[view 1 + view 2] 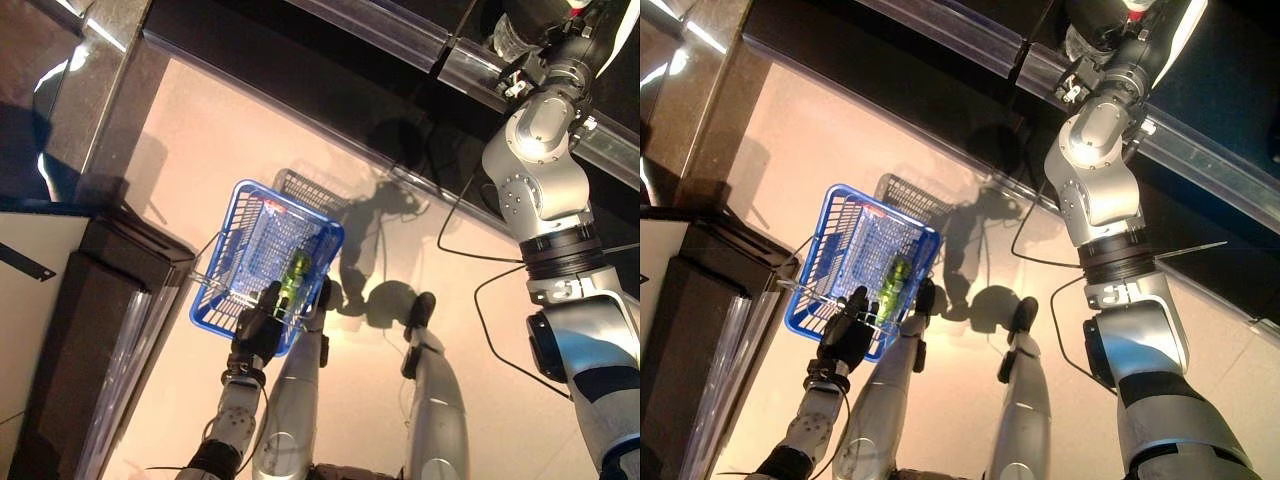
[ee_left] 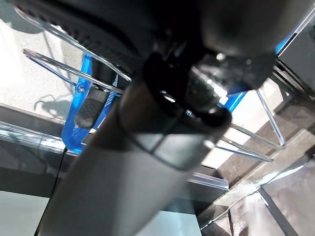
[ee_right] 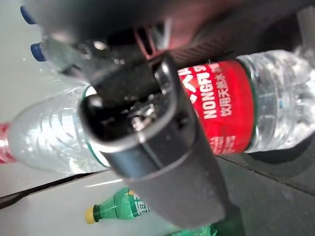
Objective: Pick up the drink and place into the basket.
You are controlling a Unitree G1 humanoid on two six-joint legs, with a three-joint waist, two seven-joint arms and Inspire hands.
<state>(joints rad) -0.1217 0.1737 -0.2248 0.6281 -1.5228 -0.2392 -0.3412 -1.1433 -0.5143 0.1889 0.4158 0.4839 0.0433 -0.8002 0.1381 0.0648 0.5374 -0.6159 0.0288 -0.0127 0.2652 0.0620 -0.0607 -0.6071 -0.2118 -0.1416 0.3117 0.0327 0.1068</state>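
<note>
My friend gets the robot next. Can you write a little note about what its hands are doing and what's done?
Left hand: fingers curled round the wire handle of the blue basket, holding it over the floor.
Right hand: up at the shelf, fingers closing on a clear water bottle with a red label.
Done: one green bottle already lies in the basket.
Left: bring the water bottle down and put it in the basket. Another green bottle lies beyond the right hand.
</note>
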